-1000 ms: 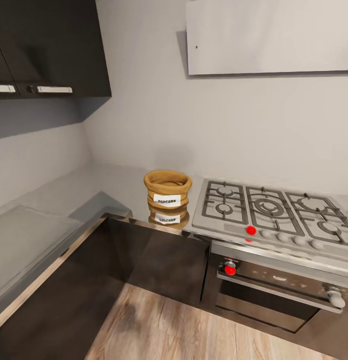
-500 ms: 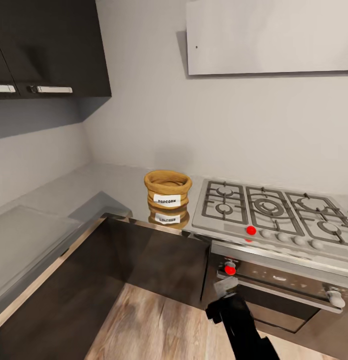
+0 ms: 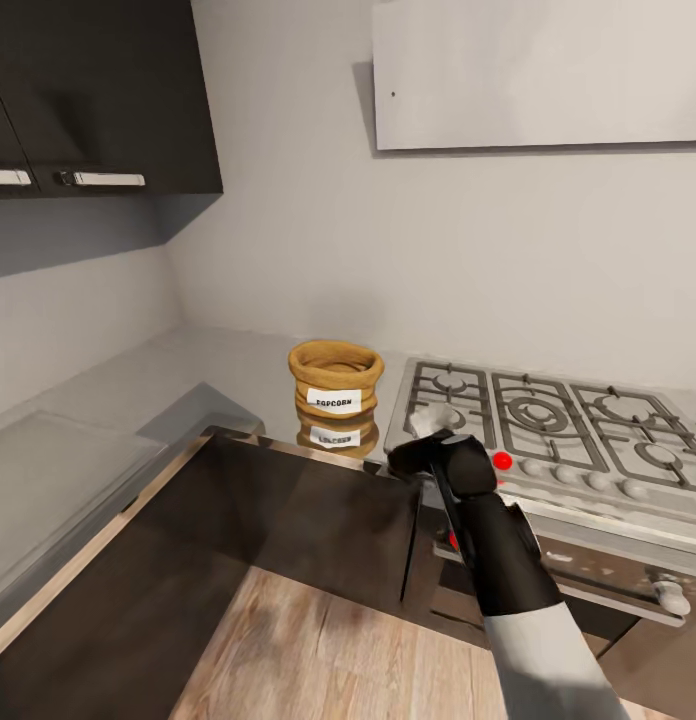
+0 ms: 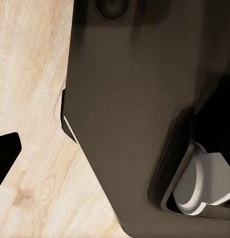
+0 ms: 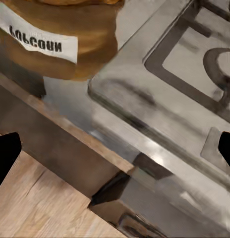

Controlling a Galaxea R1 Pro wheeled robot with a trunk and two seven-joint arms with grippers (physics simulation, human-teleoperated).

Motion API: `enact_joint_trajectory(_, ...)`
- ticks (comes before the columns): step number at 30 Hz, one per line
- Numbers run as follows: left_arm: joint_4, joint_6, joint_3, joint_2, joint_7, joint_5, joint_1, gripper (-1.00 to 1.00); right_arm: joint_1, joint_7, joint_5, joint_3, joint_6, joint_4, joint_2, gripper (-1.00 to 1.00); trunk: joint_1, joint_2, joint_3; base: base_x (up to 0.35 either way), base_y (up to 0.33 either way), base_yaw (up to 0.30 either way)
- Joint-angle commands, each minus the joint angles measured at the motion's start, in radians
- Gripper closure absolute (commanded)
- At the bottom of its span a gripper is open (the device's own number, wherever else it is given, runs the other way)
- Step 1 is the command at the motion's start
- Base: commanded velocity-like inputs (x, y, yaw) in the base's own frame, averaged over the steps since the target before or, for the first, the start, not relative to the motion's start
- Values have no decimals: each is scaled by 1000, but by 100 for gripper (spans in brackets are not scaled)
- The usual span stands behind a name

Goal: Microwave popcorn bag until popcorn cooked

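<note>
I can't tell from the head view whether my right gripper is open; its fingers blur against the hob. My right wrist view cuts off the bag above its label. The oven runs off frame, partly behind my arm.

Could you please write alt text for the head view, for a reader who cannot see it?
A popcorn bag stands on a grey countertop beside a steel gas hob. The right gripper reaches up near the hob's front corner, short of the bag.
</note>
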Motion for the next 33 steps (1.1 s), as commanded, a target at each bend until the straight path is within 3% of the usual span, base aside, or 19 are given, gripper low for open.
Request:
enact_joint_trajectory(1, -1, -2, 2, 0, 2, 4, 0, -100, -37, 9, 10, -1, 4, 2, 0, -100, 0, -1, -1, 0, 0, 0)
enact_joint_trajectory(5, -1, -2, 1, 0, 1, 1, 0, -100, -168, 8, 8, -8, 4, 52, 0, -100, 0, -1, -1, 0, 0, 0)
enact_joint_trajectory(7, -1, -2, 1, 0, 1, 0, 0, -100, -266, 7, 8, -27, 4, 154, 0, -100, 0, -1, -1, 0, 0, 0)
enact_joint_trajectory(10, -1, -2, 1, 0, 0, -1, 0, -100, -398, 7, 10, -86, 4, 330, 0, -100, 0, -1, -1, 0, 0, 0)
enact_joint_trajectory(13, -1, -2, 1, 0, 1, 1, 0, -100, -483, 1, 12, -148, 4, 435, 0, -100, 0, -1, -1, 0, 0, 0)
enact_joint_trajectory(21, -3, -1, 3, 1, -1, 4, 0, -100, -514, -8, 15, -211, 4, 420, 0, -100, 0, -1, -1, 57, 0, 0)
enact_joint_trajectory(33, -3, 0, 3, 1, -7, 3, 0, -100, -515, -8, 14, -217, 4, 402, 0, -100, 0, -1, -1, 306, 0, 0)
